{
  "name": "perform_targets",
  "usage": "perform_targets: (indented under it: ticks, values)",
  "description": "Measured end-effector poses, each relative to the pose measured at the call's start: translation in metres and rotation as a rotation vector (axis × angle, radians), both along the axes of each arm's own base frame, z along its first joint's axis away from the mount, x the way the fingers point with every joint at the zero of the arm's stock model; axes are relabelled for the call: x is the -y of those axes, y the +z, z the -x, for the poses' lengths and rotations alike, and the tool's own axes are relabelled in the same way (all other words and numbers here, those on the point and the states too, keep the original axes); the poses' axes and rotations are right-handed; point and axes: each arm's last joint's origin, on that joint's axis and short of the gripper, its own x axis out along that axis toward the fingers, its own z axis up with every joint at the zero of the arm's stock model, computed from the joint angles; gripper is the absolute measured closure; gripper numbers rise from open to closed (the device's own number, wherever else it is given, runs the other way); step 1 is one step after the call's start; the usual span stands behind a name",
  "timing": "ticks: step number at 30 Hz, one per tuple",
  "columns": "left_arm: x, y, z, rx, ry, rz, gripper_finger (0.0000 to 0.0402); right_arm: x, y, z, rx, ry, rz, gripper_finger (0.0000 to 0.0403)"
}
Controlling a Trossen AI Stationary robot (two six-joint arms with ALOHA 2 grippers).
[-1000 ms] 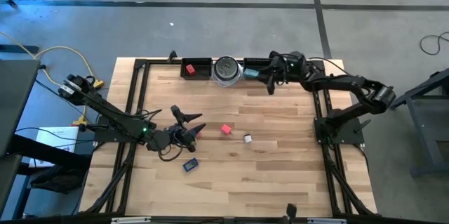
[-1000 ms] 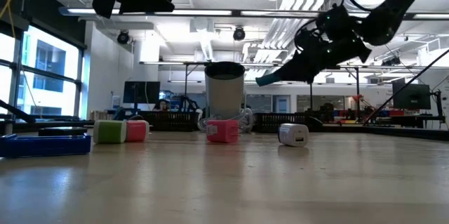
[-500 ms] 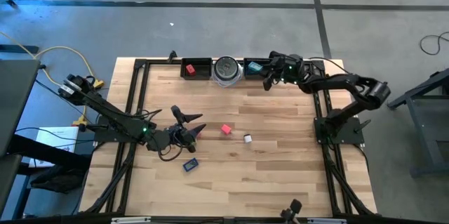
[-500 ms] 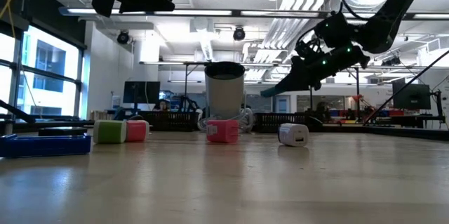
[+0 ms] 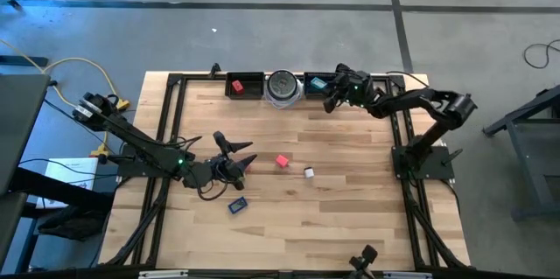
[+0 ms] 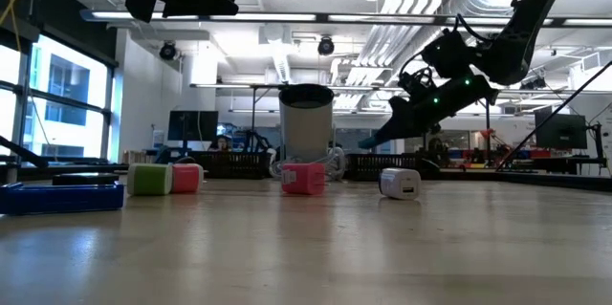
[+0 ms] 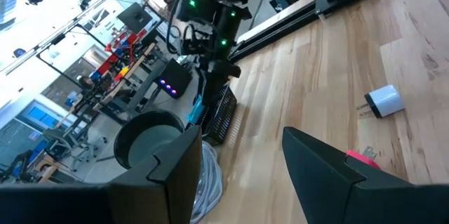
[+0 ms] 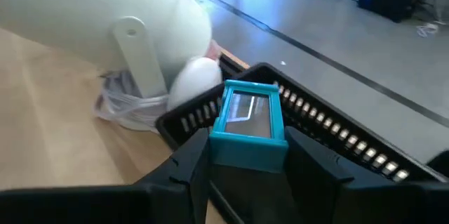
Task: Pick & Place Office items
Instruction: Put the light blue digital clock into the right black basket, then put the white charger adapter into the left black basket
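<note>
My right gripper (image 5: pixel 332 97) is at the table's far edge, shut on a teal block (image 8: pixel 247 122) just over the black tray (image 8: pixel 337 147) beside the silver-grey cup (image 5: pixel 282 87). In the low view the teal block (image 6: pixel 369 141) hangs above the table. A red block (image 5: pixel 236 87) lies in the other tray. A pink block (image 5: pixel 282 162), a white bit (image 5: pixel 309 172) and a blue flat piece (image 5: pixel 237 205) lie on the wood. A green cube (image 6: pixel 148 179) stands at the left. My left gripper (image 5: pixel 237 151) hovers open left of the pink block, holding nothing. My right gripper pinches the teal block by its two opposite sides (image 8: pixel 219 140) between the two fingers. The fingers (image 8: pixel 188 164) slant down from the table's right side toward the tray. The block is lifted clear, its framed face up, over the tray's slotted wall.
Black frame rails (image 5: pixel 171 122) run along the table's left and right sides (image 5: pixel 404 126). The cup with a plastic bag at its foot (image 8: pixel 126 104) stands between the two trays. The near half of the table (image 5: pixel 332 226) is mostly bare wood.
My right gripper has sunk toward the tray with the teal block and tipped its fingers further downward, shifting slightly toward the table's far edge. The block stays in its fingers. The left arm has kept still.
</note>
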Motion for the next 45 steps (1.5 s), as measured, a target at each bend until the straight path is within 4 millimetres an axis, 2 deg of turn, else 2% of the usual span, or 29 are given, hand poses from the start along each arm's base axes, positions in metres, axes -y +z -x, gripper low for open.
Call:
perform_targets:
  ticks: [20, 28, 34, 39, 45]
  values:
    - [0.0, 0.0, 0.0, 0.008, 0.002, 0.013, 0.021, 0.0, -0.007, 0.004, -0.099, -0.065, -0.018, 0.0264]
    - [0.0, 0.0, 0.0, 0.009, 0.002, 0.015, 0.021, 0.0, -0.007, 0.004, -0.097, -0.059, -0.019, 0.0215]
    - [0.0, 0.0, 0.0, 0.009, 0.002, 0.014, 0.021, -0.002, -0.007, 0.003, -0.079, -0.005, -0.037, 0.0205]
    - [0.0, 0.0, 0.0, 0.008, 0.002, 0.014, 0.021, -0.003, -0.004, 0.0, -0.015, 0.103, -0.051, 0.0203]
    - [0.0, 0.0, 0.0, 0.009, 0.012, 0.012, 0.021, -0.005, 0.016, -0.007, 0.207, 0.254, -0.038, 0.0202]
